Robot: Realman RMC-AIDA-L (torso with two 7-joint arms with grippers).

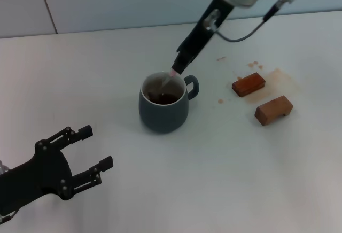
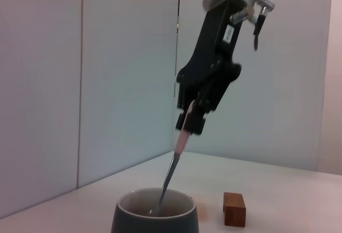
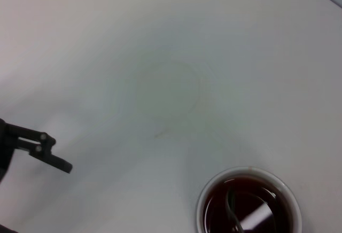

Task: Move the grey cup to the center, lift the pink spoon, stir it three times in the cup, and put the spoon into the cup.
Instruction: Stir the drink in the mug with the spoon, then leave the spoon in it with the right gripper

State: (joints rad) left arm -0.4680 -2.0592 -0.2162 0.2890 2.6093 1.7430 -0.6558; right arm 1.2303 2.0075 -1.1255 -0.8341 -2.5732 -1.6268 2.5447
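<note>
The grey cup [image 1: 163,108] stands near the middle of the white table, its handle to the right, with dark brown liquid inside. My right gripper [image 1: 179,67] is above the cup's far rim, shut on the pink spoon [image 1: 172,75]. The spoon slants down with its metal bowl in the liquid. The left wrist view shows the right gripper [image 2: 188,123] holding the pink handle [image 2: 181,142] over the cup [image 2: 155,214]. The right wrist view shows the cup [image 3: 248,203] from above with the spoon bowl [image 3: 235,211] in it. My left gripper [image 1: 93,150] is open and empty at the front left.
Two brown wooden blocks [image 1: 249,84] [image 1: 274,109] lie to the right of the cup, with brown stains [image 1: 278,75] on the table around them. One block also shows in the left wrist view [image 2: 234,209].
</note>
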